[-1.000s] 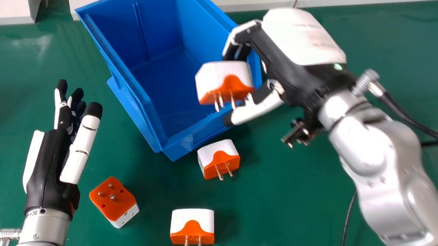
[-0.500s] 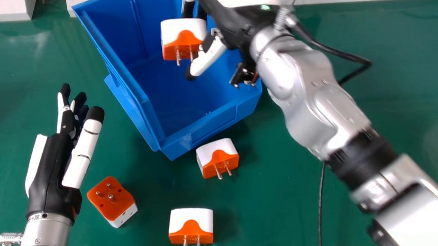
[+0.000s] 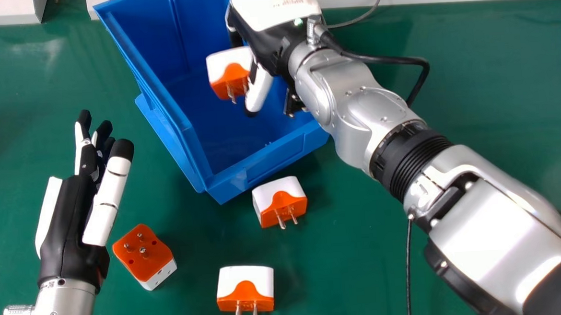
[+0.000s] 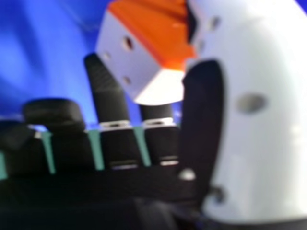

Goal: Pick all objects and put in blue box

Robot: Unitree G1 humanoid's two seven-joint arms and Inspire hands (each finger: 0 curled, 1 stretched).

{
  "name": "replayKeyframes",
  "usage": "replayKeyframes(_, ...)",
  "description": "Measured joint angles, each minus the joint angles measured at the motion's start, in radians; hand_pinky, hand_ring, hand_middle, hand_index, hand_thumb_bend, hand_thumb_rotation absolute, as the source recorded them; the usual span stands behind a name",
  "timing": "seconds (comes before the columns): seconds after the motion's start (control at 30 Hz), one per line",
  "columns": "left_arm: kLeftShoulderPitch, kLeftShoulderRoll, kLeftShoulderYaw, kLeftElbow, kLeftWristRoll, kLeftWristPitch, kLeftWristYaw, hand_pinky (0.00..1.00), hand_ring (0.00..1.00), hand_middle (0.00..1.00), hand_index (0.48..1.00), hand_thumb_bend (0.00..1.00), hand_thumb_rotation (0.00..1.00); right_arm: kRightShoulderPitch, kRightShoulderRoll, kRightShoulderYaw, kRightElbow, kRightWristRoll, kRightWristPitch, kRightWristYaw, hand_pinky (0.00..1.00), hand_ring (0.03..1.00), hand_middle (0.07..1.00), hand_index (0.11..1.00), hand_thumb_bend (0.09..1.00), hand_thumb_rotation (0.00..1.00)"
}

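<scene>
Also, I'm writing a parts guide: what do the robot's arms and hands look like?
The left hand and right hand are black with white panels. Left arm and right arm are silver, the right with a ribbed black band and black wrist cable. A green light marks the right hand.

Bright light here, glare gleaming off the silver right forearm (image 3: 488, 235), pale sheen on the green worktop (image 3: 47, 52), soft shadow beside the nearest plug adapter (image 3: 245, 283).
</scene>
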Motion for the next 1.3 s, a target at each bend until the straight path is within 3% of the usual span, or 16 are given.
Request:
replayKeyframes(0.07, 0.004, -0.004, -0.002, -0.005, 0.001, 0.000, 0.008, 1.00, 1.00, 1.00, 1.000, 0.61, 0.86, -0.018, 0.008, 0.010, 0.033, -0.001, 0.003, -0.002, 0.01, 0.071, 0.146, 0.470, 0.510, 0.12)
replayKeyframes(0.2, 0.006, -0.009, -0.005, -0.019, 0.001, 0.000, 0.012, 1.00, 1.00, 1.00, 1.000, 0.61, 0.85, -0.033, 0.029, 0.032, 0.061, -0.003, 0.025, -0.006, 0.01, 0.073, 0.145, 0.469, 0.513, 0.12)
replayKeyframes(0.6, 0.013, -0.020, -0.021, -0.030, 0.003, 0.005, 0.032, 1.00, 1.00, 1.00, 1.000, 0.60, 0.85, -0.014, 0.041, 0.025, 0.070, 0.037, -0.008, -0.093, 0.03, 0.095, 0.154, 0.468, 0.512, 0.12)
replayKeyframes(0.7, 0.013, -0.021, -0.025, -0.031, 0.009, 0.007, 0.033, 1.00, 1.00, 1.00, 1.000, 0.60, 0.84, 0.003, 0.038, 0.028, 0.070, 0.041, -0.028, -0.111, 0.11, 0.173, 0.226, 0.470, 0.509, 0.14)
replayKeyframes(0.8, 0.012, -0.020, -0.026, -0.030, 0.013, 0.007, 0.034, 1.00, 1.00, 1.00, 1.000, 0.61, 0.84, 0.017, 0.035, 0.043, 0.070, 0.035, -0.027, -0.118, 0.34, 0.434, 0.482, 0.578, 0.605, 0.40)
replayKeyframes(0.83, 0.011, -0.020, -0.026, -0.030, 0.014, 0.007, 0.034, 1.00, 1.00, 1.00, 1.000, 0.62, 0.85, 0.019, 0.035, 0.045, 0.070, 0.032, -0.026, -0.119, 0.46, 0.574, 0.618, 0.652, 0.645, 0.52)
replayKeyframes(0.93, 0.004, -0.020, -0.029, -0.030, 0.021, 0.007, 0.034, 1.00, 1.00, 1.00, 1.000, 0.62, 0.85, 0.023, 0.032, 0.051, 0.069, 0.031, -0.029, -0.124, 0.62, 0.745, 0.783, 0.746, 0.687, 0.65)
replayKeyframes(1.13, -0.003, -0.020, -0.030, -0.028, 0.032, 0.007, 0.034, 1.00, 1.00, 1.00, 1.000, 0.62, 0.85, 0.048, 0.031, 0.014, 0.051, 0.081, -0.041, -0.141, 0.75, 0.872, 0.911, 0.858, 0.679, 0.72)
replayKeyframes(1.3, -0.008, -0.020, -0.031, -0.023, 0.033, 0.008, 0.034, 1.00, 1.00, 1.00, 1.000, 0.63, 0.85, 0.060, 0.031, -0.010, 0.031, 0.113, -0.041, -0.159, 0.79, 0.898, 0.938, 0.889, 0.655, 0.72)
